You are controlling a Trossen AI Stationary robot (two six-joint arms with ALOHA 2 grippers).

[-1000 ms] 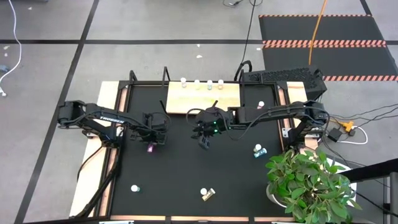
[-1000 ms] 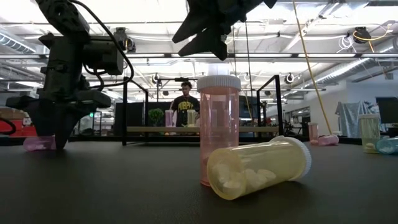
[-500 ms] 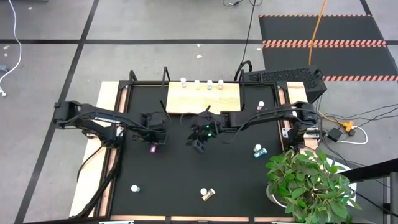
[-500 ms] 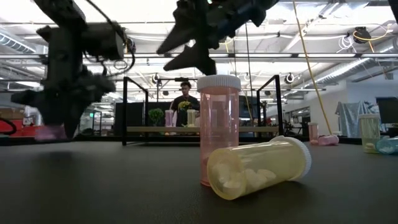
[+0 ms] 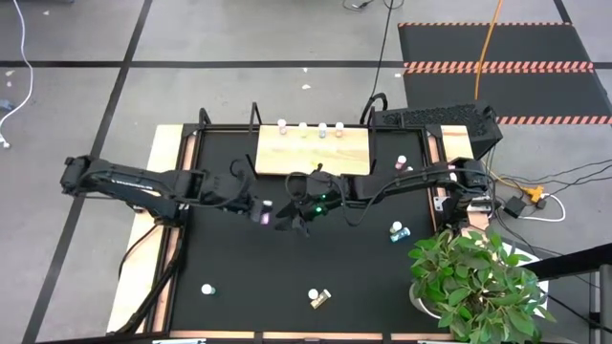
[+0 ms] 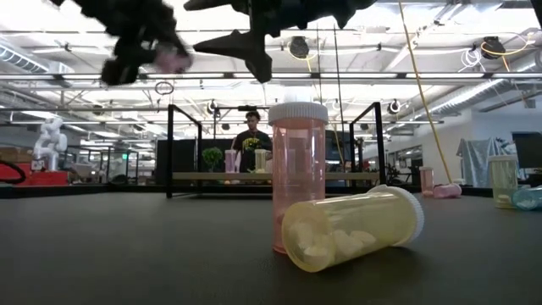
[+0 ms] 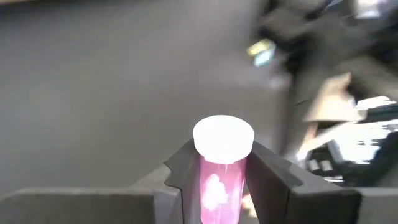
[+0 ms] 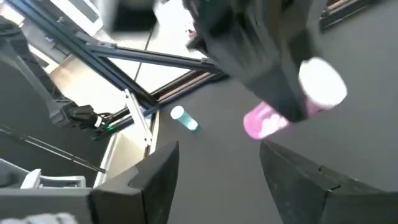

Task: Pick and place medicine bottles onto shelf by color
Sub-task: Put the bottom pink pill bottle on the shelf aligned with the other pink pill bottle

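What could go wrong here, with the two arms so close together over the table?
The left gripper holds a pink bottle in the air, right beside the open right gripper. The two could bump, or a handover could slip and the bottle might drop and roll. The shelf already carries four bottles along its far edge, so a clumsy placement there could knock one over.

A robotics lab or workshop: taped grey floor (image 5: 239, 38), hazard-striped mat (image 5: 497, 48), exposed ceiling ducts (image 6: 474, 51), trailing cables (image 5: 564, 177), and a person (image 6: 251, 140) standing beyond the table (image 5: 363, 268).
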